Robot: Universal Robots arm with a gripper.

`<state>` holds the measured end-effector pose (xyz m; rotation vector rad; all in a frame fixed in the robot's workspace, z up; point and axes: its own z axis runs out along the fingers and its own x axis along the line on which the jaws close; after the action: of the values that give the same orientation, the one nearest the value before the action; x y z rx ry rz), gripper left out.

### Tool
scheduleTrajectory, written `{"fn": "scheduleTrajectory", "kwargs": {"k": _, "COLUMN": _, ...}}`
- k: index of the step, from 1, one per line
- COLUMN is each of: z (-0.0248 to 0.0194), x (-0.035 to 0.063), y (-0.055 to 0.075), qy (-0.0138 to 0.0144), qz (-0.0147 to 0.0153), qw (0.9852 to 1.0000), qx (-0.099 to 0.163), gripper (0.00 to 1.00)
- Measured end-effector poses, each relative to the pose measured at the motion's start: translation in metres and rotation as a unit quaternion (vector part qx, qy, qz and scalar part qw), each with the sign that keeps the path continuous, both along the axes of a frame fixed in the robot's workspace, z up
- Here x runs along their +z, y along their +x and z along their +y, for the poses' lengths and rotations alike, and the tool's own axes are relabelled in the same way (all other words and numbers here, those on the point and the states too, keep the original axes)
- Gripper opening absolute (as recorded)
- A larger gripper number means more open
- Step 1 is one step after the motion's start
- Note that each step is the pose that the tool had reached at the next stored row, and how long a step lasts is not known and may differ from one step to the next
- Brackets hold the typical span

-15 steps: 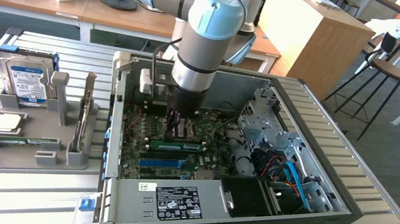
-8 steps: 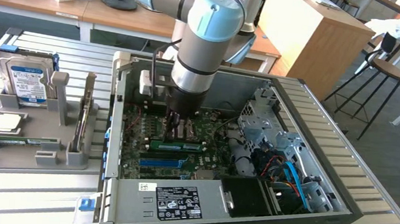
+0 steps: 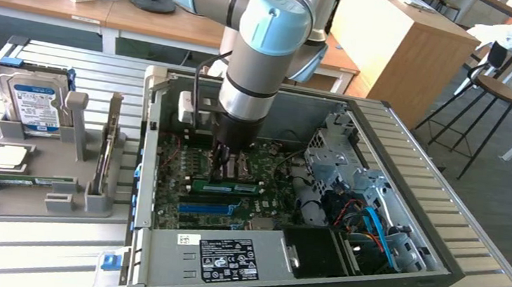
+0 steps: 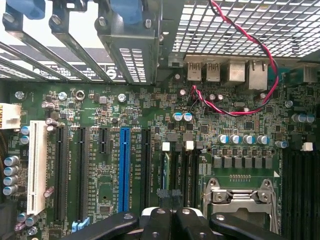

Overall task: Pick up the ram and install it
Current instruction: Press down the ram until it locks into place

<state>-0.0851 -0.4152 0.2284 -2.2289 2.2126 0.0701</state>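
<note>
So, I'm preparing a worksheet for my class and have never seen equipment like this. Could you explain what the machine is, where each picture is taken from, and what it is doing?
The machine is a grey-and-blue jointed robot arm reaching down into an open black desktop computer case on a slatted metal table. One picture comes from a camera standing off the arm; the other from a camera on its wrist, looking down at the green motherboard. The arm's end effector is shut and sits at the long thin green ram stick lying among the motherboard slots. Whether the stick is fully seated cannot be told. On the exterior view's left, a grey holder tray carries a silver hard drive with a blue-white label.
</note>
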Motion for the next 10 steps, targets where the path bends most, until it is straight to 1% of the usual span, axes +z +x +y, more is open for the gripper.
{"fn": "scheduleTrajectory", "kwargs": {"k": 3, "z": 0.0, "x": -0.0003, "y": 0.0, "qy": 0.0002, "qz": -0.0001, "qw": 1.0, "qx": 0.0, "gripper": 0.1}}
{"fn": "scheduleTrajectory", "kwargs": {"k": 6, "z": 0.0, "x": -0.0012, "y": -0.0001, "qy": 0.0012, "qz": -0.0003, "qw": 1.0, "qx": 0.0, "gripper": 0.1}}
{"fn": "scheduleTrajectory", "kwargs": {"k": 10, "z": 0.0, "x": -0.0014, "y": -0.0001, "qy": 0.0014, "qz": -0.0004, "qw": 1.0, "qx": 0.0, "gripper": 0.1}}
